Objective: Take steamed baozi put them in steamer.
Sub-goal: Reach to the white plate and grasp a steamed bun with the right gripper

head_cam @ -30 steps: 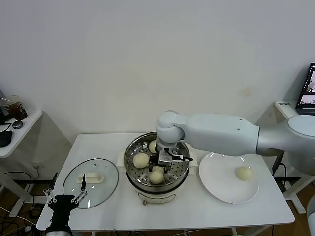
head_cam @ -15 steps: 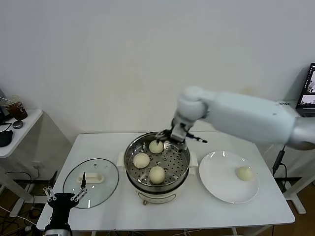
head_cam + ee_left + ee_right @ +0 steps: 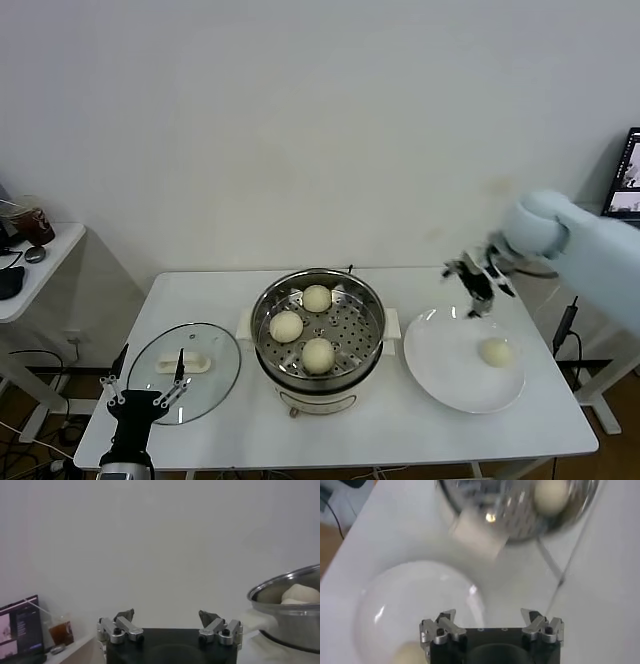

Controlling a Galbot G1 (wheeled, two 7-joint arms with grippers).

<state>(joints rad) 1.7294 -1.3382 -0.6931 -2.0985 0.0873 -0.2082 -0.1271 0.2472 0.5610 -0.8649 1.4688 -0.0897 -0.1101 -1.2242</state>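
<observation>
Steamer [image 3: 318, 330] at centre of the white desk [image 3: 360, 430], lid off; three steamed baozi on its perforated tray: one at the back [image 3: 317, 298], one on the left [image 3: 286, 326], one at the front [image 3: 318, 354]. Fourth baozi [image 3: 494, 351] lies on the white plate [image 3: 450, 370] to the right of the steamer. Right end effector [image 3: 478, 283] hangs in the air over the plate's far edge, above and behind the fourth baozi, not touching it; fingers spread, nothing held (right wrist view [image 3: 492, 627]). Left end effector [image 3: 145, 395] hangs in the air at the desk's front-left corner, beside the glass lid [image 3: 185, 371]; fingers spread and empty (left wrist view [image 3: 170, 625]).
</observation>
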